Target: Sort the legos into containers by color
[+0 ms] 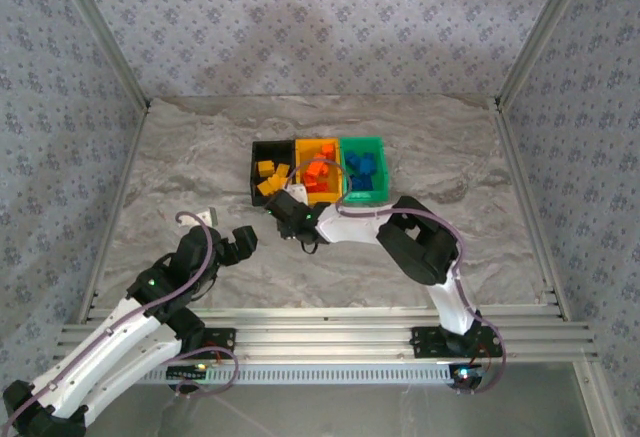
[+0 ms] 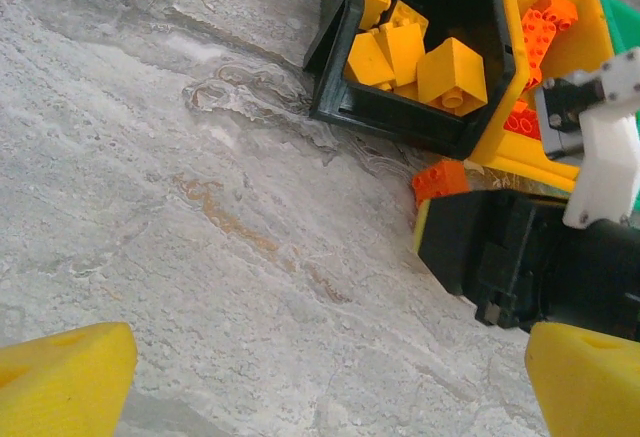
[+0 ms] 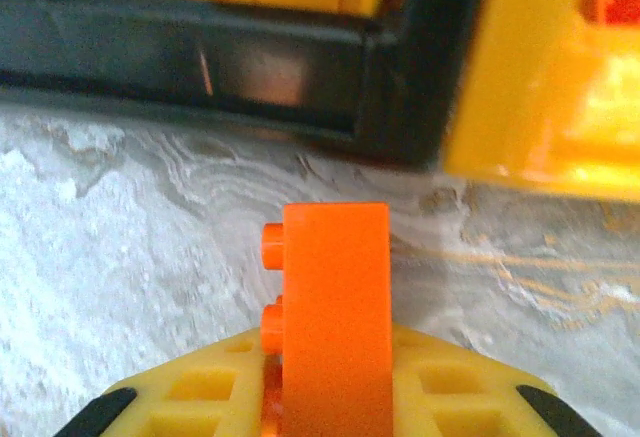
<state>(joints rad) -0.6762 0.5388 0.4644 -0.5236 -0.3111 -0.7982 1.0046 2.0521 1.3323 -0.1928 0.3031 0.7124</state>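
- Noted tabletop [image 1: 180,157] bare to the left of and in front of the containers; enclosure walls [image 1: 90,107] well apart from the work.
- Logged containers in a row: black bin [image 1: 272,144] with yellow legos [image 1: 268,177], yellow-orange bin [image 1: 318,141] with red-orange legos [image 1: 320,171], green bin [image 1: 362,141] with blue legos [image 1: 360,169].
- Found left gripper [image 1: 243,240] spread wide, empty, near the right arm; judged best parked clear.
- Found right gripper [image 1: 283,207] clamped on a red-orange lego [image 3: 335,297], low, just before the black/yellow-orange bin junction.
- Judged next: lift above rim, shift right over yellow-orange bin, release.
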